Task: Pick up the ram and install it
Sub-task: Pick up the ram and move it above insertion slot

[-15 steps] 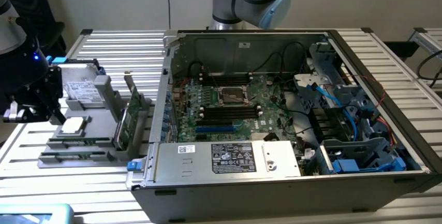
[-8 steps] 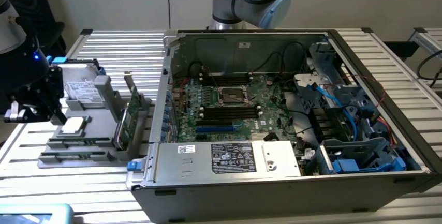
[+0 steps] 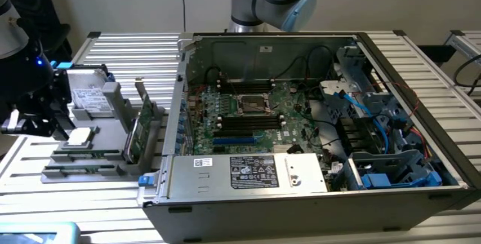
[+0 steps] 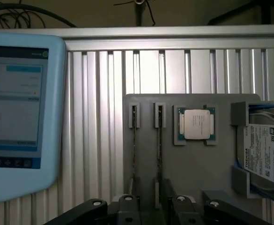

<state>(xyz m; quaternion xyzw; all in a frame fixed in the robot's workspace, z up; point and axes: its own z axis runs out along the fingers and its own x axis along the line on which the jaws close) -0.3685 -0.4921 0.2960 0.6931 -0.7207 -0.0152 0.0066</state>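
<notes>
Ram [image 4: 159, 140] on edge in a slot of the grey tray [image 4: 197, 173], just beside the CPU [image 4: 195, 124], untouched. Second stick [image 4: 134, 140] parallel in the next slot, on the side away from the CPU. Gripper [image 4: 151, 193] over the sticks' ends nearest the wrist camera, jaws parted and empty, the ram roughly in line with the gap. Hard drive [image 4: 268, 150] beyond the CPU from the sticks. Tablet [image 4: 15, 108] with a lit screen on the slatted table [image 4: 99, 117], bare slats between it and the tray. From the exterior view: upright card [image 3: 141, 121] at the tray's edge, between the sticks and the open case [image 3: 301, 204], just beside the case wall. Inside the case, motherboard [image 3: 252, 137] with dark memory slots [image 3: 248, 123] on either side of the CPU socket [image 3: 252, 104], cables and blue drive bays toward the exterior view's right, board open from above.
</notes>
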